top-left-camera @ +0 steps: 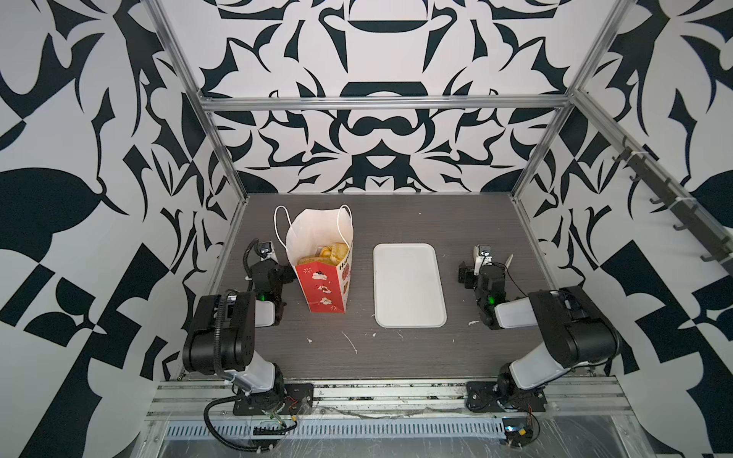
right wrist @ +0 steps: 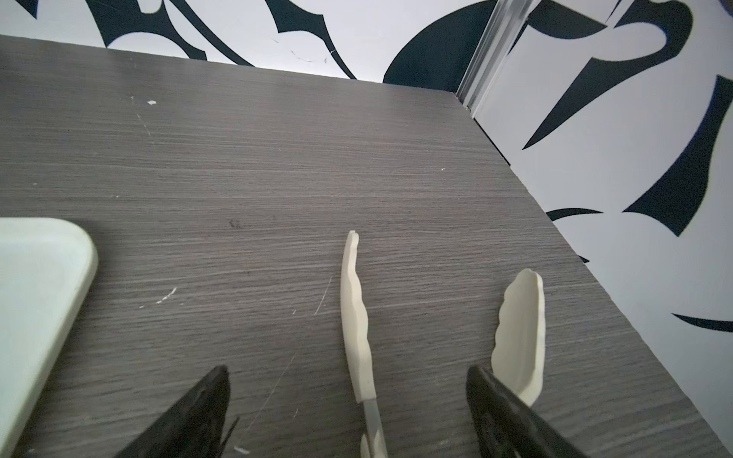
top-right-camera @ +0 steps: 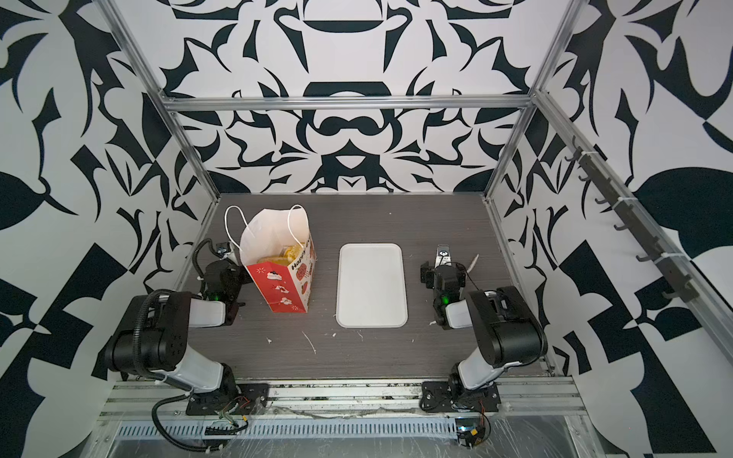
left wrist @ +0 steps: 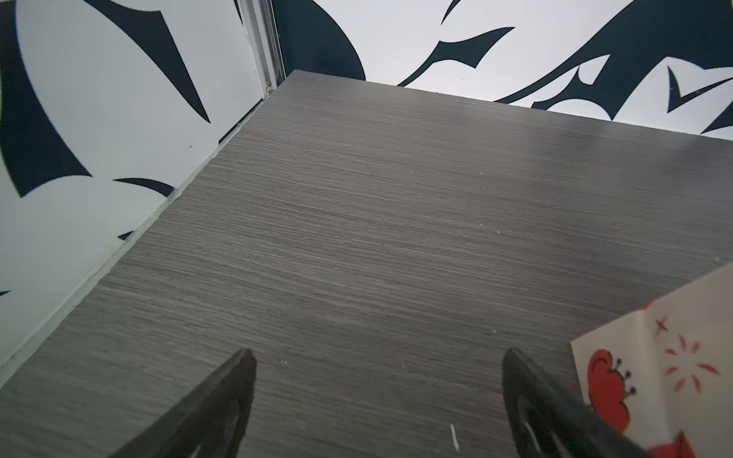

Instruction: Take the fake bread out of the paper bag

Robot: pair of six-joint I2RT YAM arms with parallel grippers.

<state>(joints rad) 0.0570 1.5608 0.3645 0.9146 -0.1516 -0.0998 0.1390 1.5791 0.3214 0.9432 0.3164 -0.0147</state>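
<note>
Trouble would be a tip-over: fake bread (top-left-camera: pixel 328 253) sits deep in the tall paper bag (top-left-camera: pixel 327 289) standing left on the desk (top-left-camera: pixel 396 357), and with my left claw (left wrist: pixel 377 353) and right claw (right wrist: pixel 348 370) both spread wide, reaching into the unbraced bag could topple it.

Grey table (top-left-camera: pixel 396 357) carries paper bag (top-left-camera: pixel 325 291), tray (top-left-camera: pixel 408 293) — apart.
</note>
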